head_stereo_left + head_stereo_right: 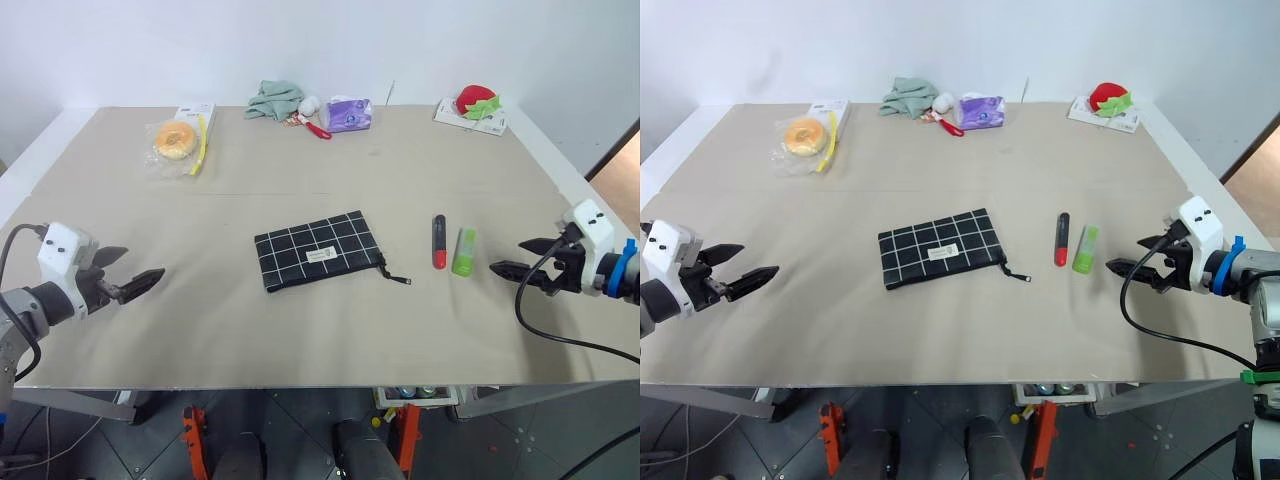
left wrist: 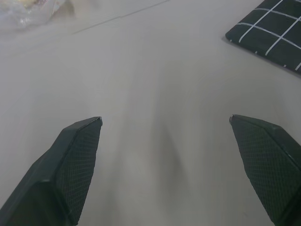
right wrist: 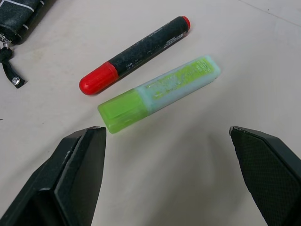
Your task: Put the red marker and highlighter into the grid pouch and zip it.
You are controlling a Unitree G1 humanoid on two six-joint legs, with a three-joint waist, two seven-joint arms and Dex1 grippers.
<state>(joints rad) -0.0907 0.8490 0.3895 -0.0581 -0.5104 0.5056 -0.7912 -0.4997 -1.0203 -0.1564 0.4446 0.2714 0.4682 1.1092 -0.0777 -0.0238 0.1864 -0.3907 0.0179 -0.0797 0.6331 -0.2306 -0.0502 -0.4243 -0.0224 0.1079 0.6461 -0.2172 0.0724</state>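
R gripper (image 1: pixel 510 256) wide, nearest highlighter (image 1: pixel 464 251) and red marker (image 1: pixel 439 241), lying lengthwise toward bench's far edge; L gripper (image 1: pixel 130 271) wide too.

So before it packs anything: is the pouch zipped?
Looks zipped: the grid pouch lies flat, its zipper pull at the end.

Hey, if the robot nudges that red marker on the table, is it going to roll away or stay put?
The red marker looks round-barrelled and lies flat on the smooth table, so a sideways nudge would probably roll it. The highlighter lies close beside it and might stop it on that side. It looks stiff and light, and the open right pincer should lift it easily.
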